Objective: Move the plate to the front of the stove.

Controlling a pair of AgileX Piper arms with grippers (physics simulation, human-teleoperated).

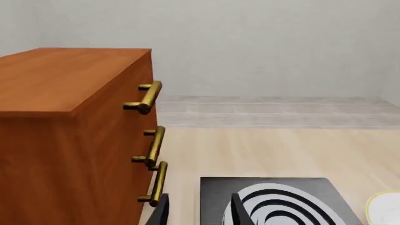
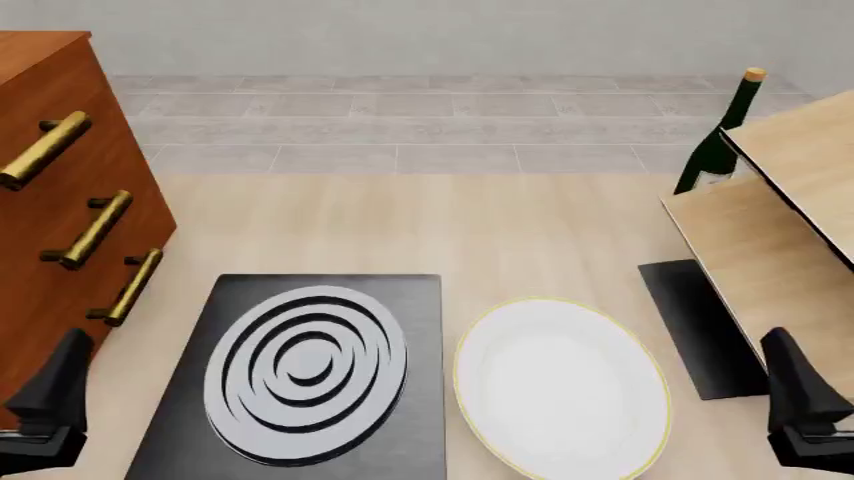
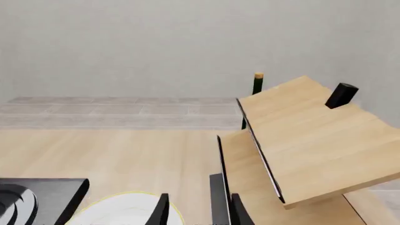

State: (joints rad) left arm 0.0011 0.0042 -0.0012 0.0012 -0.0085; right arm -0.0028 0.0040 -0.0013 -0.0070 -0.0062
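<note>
The stove point(image 2: 420, 330) is a flat black slab with a ringed silver burner point(image 2: 307, 372), lying left of centre at the table's near side. The white, gold-rimmed plate point(image 2: 561, 388) lies flat right beside the stove's right edge. My left gripper point(image 2: 54, 395) hovers at the near left corner, left of the stove, open and holding nothing. My right gripper point(image 2: 801, 392) hovers at the near right, right of the plate, open as well. In the left wrist view its fingers point(image 1: 239, 211) frame the stove point(image 1: 275, 187); the right wrist view shows the plate point(image 3: 119, 208) past its fingers point(image 3: 161, 211).
A brown drawer cabinet point(image 2: 54, 200) with brass handles stands at the left. At the right is a tilted wooden shelf unit point(image 2: 767, 240) with a green bottle point(image 2: 714, 150) behind it. A plain dark panel point(image 2: 694, 325) lies between the plate and the shelf.
</note>
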